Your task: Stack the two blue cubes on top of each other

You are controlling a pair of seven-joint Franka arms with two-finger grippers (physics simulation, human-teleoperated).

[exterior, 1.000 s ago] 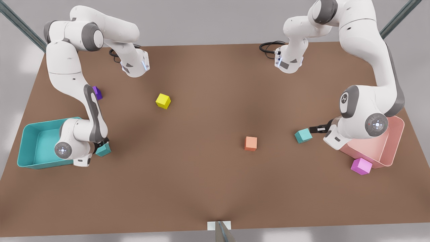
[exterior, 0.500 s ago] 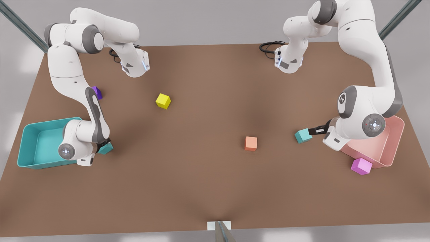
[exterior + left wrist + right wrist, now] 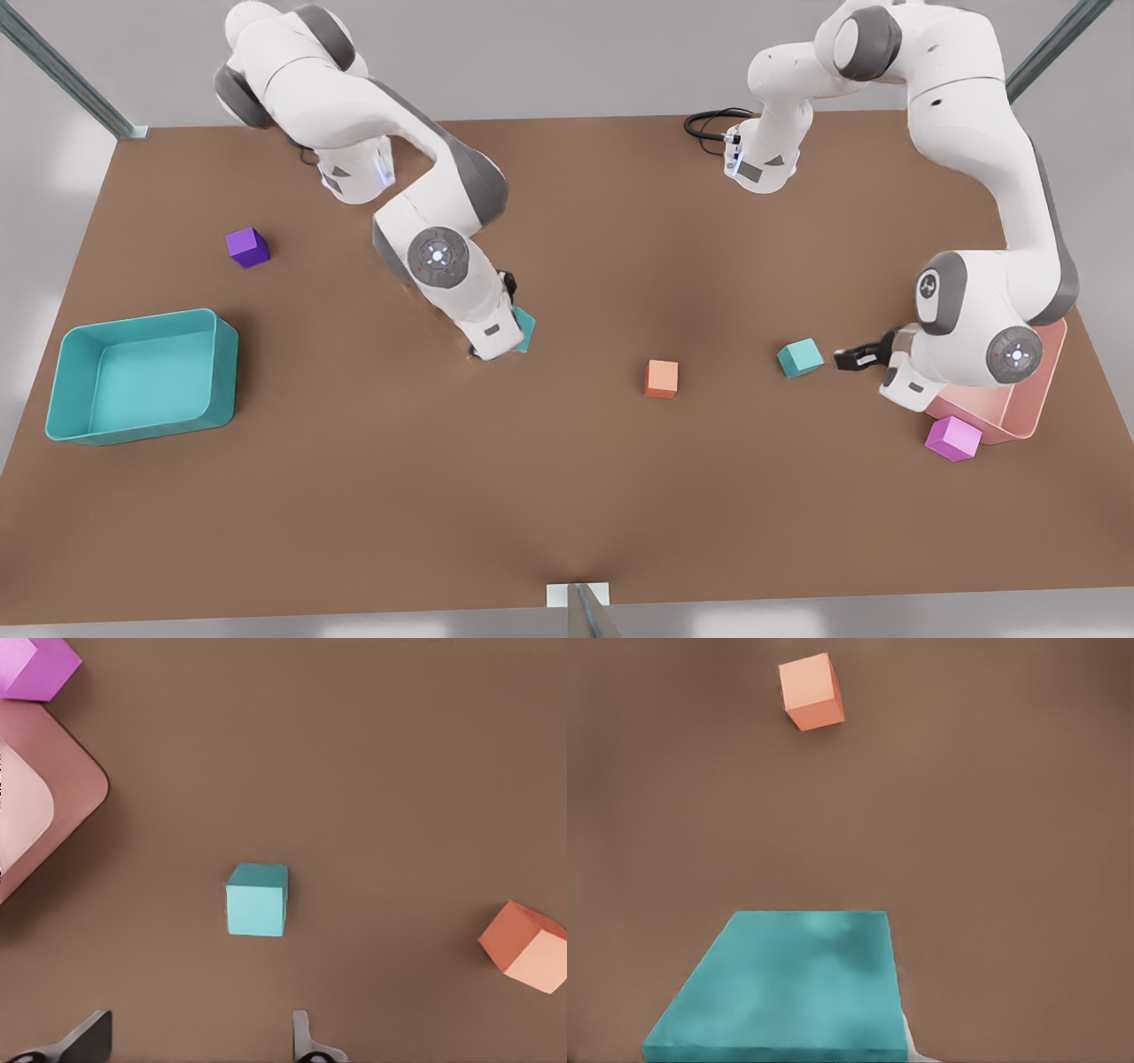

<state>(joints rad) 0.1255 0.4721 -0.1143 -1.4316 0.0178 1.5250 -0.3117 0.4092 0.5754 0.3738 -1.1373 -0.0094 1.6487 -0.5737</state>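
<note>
Gripping one blue cube (image 3: 524, 329) above the table (image 3: 567, 496), the right gripper (image 3: 507, 330) stays closed; the left gripper (image 3: 849, 356) hangs spread wide beside the other blue cube (image 3: 800, 357).

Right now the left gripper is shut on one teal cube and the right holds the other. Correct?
No: the left gripper is open, its teal cube lying free on the table ahead of it, as the left wrist view shows. The right gripper does hold the other teal cube.
</note>
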